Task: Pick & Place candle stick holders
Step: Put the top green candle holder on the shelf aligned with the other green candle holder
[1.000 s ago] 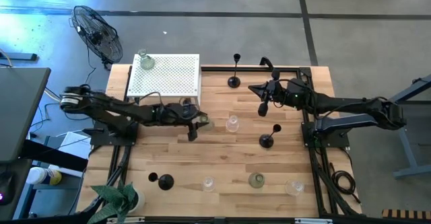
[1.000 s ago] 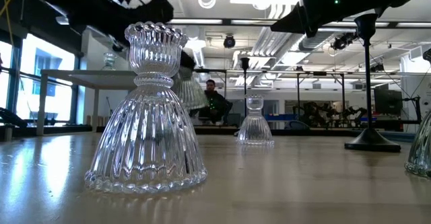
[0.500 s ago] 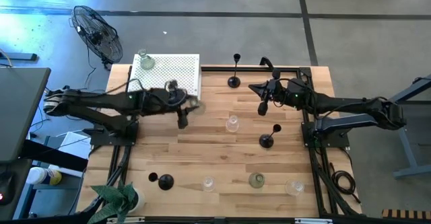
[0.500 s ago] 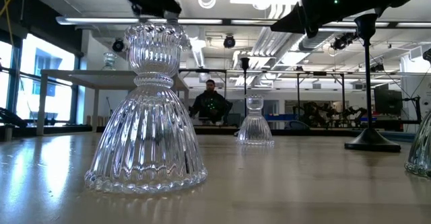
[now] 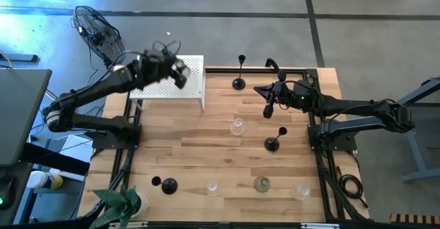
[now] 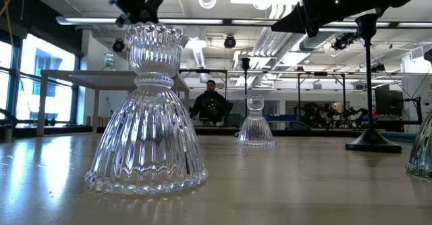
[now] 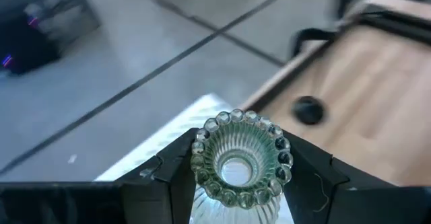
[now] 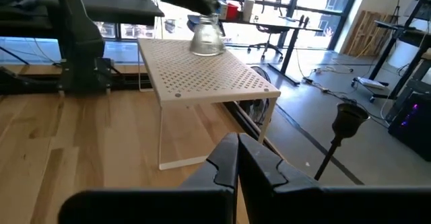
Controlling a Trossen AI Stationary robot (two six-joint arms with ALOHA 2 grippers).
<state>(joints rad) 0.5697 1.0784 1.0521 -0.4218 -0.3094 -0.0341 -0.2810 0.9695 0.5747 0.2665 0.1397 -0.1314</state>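
My left gripper (image 5: 179, 72) is raised over the white perforated stand (image 5: 196, 84) at the table's far left. It is shut on a clear ribbed glass candle holder (image 7: 239, 158), which also shows in the right wrist view (image 8: 205, 37). My right gripper (image 5: 269, 109) is shut and empty, above the table's far right. Three black holders stand on their round bases: a tall one (image 5: 239, 72), a middle one (image 5: 274, 140) and a short one (image 5: 166, 184). Another glass holder (image 6: 110, 61) stands on the stand. More glass holders stand at mid-table (image 5: 237, 126) and along the near edge (image 5: 261, 183). My left gripper pinches the glass holder between its two fingers (image 7: 176, 177), on opposite sides just below the beaded rim of its cup (image 7: 200, 158). The fingers come from above, slanting down. The holder is upright, its base (image 8: 206, 49) well above the stand's top.
A black wire fan (image 5: 100, 33) stands off the table's far left corner and a plant (image 5: 120, 201) at the near left corner. A large glass holder (image 6: 148, 110) stands close to the low camera. Bare wood lies between the stand and the near row of holders.
My left gripper has risen from mid-table and gone toward the far left, carrying the glass holder upright from beside the stand to over its top. My right gripper has kept still.
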